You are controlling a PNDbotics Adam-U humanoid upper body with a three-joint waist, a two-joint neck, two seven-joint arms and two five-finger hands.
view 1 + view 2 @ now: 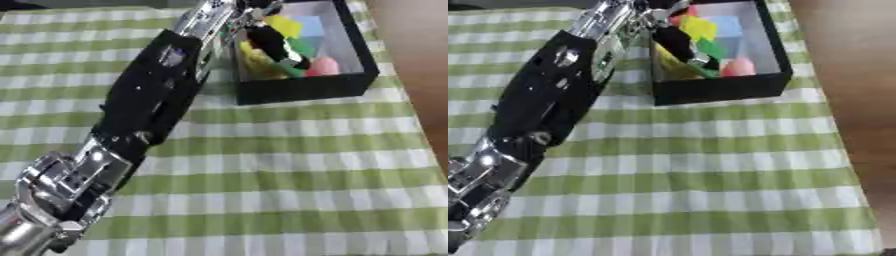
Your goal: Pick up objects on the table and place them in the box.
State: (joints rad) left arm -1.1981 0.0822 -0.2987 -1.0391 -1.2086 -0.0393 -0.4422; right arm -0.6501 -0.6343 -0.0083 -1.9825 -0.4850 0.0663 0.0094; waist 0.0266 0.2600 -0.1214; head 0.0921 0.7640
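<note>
the left arm reaches in a long diagonal across the tabletop [289, 165] so that its left hand [278, 45] hangs inside the black box [302, 90], which is where the task wants things dropped. the dark fingers point nearly sideways into the box among the coloured pieces; whether they are curled on something or already let go i cannot tell, because they blur into the contents.

around the hand lie the objects already in the box: a yellow piece [284, 25] just above it, a pale blue block [308, 25] beside that, something green [304, 50] touching the fingers, a rounded pink shape [322, 66] just beyond the fingertips, and more yellow [258, 65] under the palm side. they look like smooth, matte toy shapes, some blocky, some rounded.

the box has straight black walls and a pale inner floor. the tabletop is covered with a soft green and white checked cloth, and no loose objects show on it near the hand. the right hand is not in sight.
</note>
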